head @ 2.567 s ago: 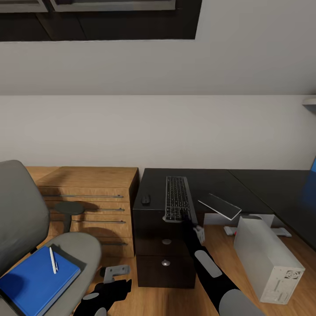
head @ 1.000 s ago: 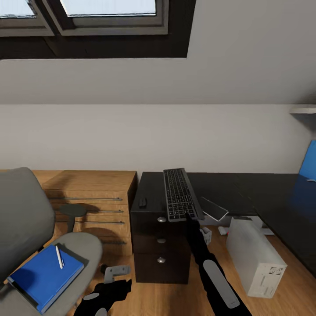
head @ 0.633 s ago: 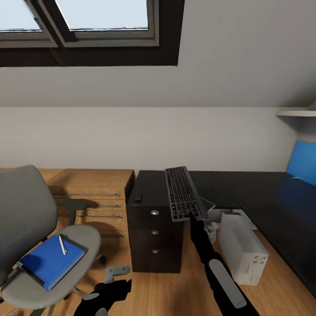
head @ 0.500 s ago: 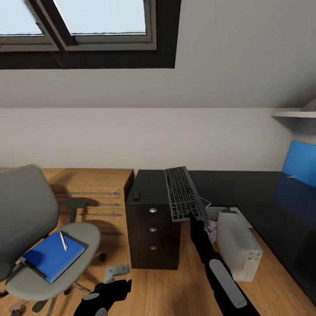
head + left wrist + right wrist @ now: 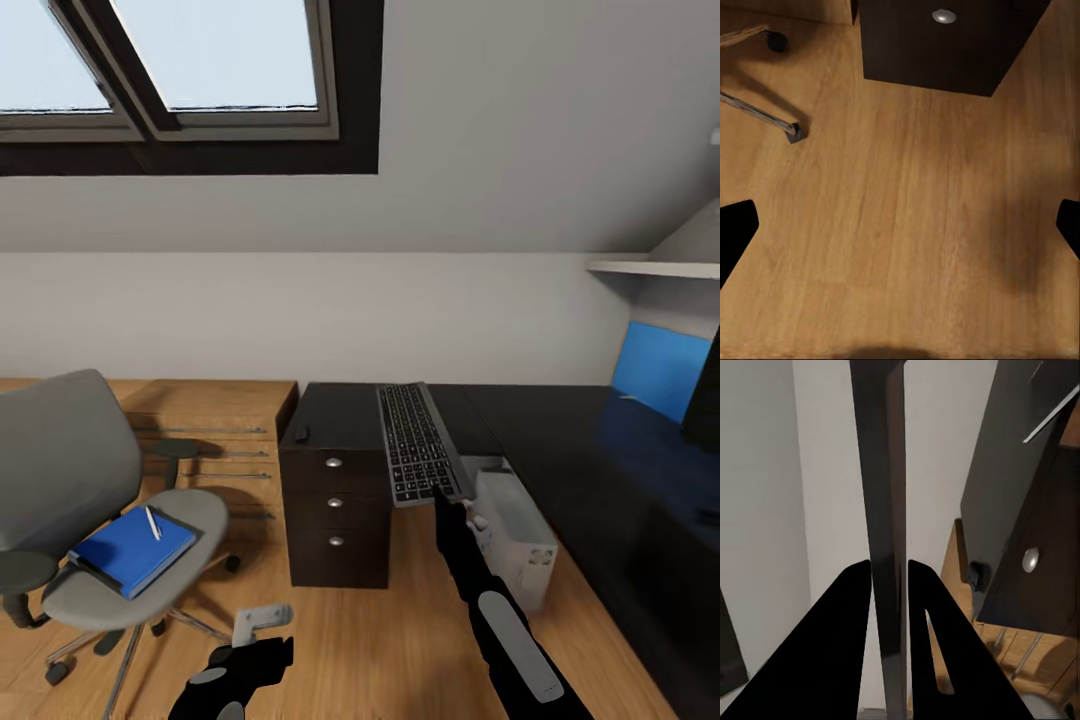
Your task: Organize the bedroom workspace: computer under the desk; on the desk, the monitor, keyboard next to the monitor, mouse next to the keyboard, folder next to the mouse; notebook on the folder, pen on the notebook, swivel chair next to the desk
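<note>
My right gripper (image 5: 441,492) is shut on the near end of the silver-grey keyboard (image 5: 414,440), holding it over the black desk (image 5: 560,450) by the drawer unit (image 5: 335,510). The right wrist view shows the keyboard (image 5: 886,502) edge-on between the fingers (image 5: 840,645). The small dark mouse (image 5: 301,434) lies on the desk's left end. The white computer (image 5: 517,528) stands on the floor under the desk. On the grey swivel chair (image 5: 70,470) lies the blue folder (image 5: 135,547) with the white pen (image 5: 153,522) on it. The monitor (image 5: 705,395) stands at the far right. I cannot make out the notebook. My left gripper (image 5: 262,626) hangs open over the floor.
Low wooden shelving (image 5: 215,420) stands left of the desk, behind the chair. A blue wall panel (image 5: 655,368) and a white shelf (image 5: 650,268) are at the back right. A skylight (image 5: 200,70) sits in the sloped ceiling. Bare wood floor (image 5: 907,210) lies under my left gripper (image 5: 900,225).
The camera has backed away and turned right, bringing the monitor's edge and more of the chair into view. The keyboard has come up off the desk in my right gripper.
</note>
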Available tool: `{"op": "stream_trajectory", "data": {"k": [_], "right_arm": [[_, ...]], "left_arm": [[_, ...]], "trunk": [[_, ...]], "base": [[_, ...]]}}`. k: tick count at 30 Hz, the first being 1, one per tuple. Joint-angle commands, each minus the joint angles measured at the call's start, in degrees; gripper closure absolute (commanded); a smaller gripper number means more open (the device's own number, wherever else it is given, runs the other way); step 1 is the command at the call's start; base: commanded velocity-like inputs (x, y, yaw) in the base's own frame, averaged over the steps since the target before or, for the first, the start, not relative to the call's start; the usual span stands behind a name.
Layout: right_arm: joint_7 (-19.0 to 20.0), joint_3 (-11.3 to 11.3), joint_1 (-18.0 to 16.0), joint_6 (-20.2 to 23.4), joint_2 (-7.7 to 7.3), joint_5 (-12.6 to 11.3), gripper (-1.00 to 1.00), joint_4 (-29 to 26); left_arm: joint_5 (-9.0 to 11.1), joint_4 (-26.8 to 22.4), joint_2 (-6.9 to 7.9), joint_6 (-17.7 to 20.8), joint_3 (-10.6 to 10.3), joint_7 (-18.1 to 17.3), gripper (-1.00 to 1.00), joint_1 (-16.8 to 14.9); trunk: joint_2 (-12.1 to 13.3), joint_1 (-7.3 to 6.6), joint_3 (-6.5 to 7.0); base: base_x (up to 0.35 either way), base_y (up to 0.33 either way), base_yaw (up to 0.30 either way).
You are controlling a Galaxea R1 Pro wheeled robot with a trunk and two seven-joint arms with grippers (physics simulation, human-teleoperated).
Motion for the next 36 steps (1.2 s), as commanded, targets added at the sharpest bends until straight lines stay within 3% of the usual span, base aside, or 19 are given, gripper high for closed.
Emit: {"op": "stream_trajectory", "data": {"k": [1,16,20,24,36], "right_arm": [[0.48,0.15,-0.05,-0.31,-0.02,-0.67,1.0,0.04],[-1.19,0.03,-0.05,-0.31,-0.03,-0.63,1.0,0.07],[-1.7,-1.29,-0.05,-0.31,-0.03,-0.66,1.0,0.07],[-2.45,-2.32,-0.05,-0.3,-0.03,-0.65,1.0,0.07],[-2.71,-3.94,-0.05,-0.01,-0.28,-0.69,1.0,0.07]], "left_arm": [[0.56,-0.06,0.06,-0.04,-0.14,0.59,-1.0,-0.06],[0.65,-0.09,0.06,-2.07,-0.1,0.58,-1.0,-0.06],[0.65,-0.1,0.06,-2.08,-0.17,0.64,-1.0,-0.06],[0.5,-0.06,0.06,-2.08,-3.11,0.79,-1.0,-0.06],[0.47,-0.05,0.06,-2.08,-3.93,0.85,-1.0,-0.06]], "trunk": [[0.38,-0.27,0.12],[6.39,-3.56,2.82],[8.0,-4.44,3.53],[9.6,-5.32,4.25],[14.41,-7.95,6.41]], "base": [[-0.328,-0.126,0.0],[-0.346,-0.017,0.0],[-0.342,-0.067,0.0],[-0.294,-0.221,0.0],[-0.278,-0.246,0.0]]}}
